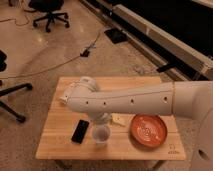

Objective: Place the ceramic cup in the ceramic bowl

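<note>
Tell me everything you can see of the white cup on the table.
The cup is small, round and plain white, ceramic by its look. It stands upright near the front edge of the wooden table, between the black phone and the orange bowl, apart from both. The gripper hangs directly over it, open; whether it touches the rim cannot be told.

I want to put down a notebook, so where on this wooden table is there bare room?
Bare wood lies on the table left of the black phone, and in a narrow strip along the front edge before the ceramic bowl. The middle is crowded: the gripper hangs over the ceramic cup, between phone and bowl, under the arm.
</note>
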You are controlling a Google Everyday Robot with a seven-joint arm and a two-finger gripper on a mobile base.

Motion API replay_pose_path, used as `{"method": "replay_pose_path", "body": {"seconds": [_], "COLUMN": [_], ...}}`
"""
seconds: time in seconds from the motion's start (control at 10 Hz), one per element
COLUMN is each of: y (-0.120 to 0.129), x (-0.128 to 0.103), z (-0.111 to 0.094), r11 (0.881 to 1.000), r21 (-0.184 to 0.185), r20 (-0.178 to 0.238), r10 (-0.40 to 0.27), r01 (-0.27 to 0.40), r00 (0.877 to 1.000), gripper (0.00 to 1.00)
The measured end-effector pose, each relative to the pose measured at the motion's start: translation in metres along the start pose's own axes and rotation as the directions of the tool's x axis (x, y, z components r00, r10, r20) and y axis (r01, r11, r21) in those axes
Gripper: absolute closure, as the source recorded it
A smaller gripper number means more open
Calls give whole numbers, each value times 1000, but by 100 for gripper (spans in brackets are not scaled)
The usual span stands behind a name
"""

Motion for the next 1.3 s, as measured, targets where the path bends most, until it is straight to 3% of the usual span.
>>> {"method": "replay_pose_path", "body": {"seconds": [0.4, 1.3], "y": [-26, -43], "x": [-4, -8], "z": [5, 26], "r11": [1000, 997], "r21": [-11, -31], "r20": [22, 25], "r10": [-23, -66], "r01": [23, 67], "r00": [1000, 998], "gripper": [20, 20]}}
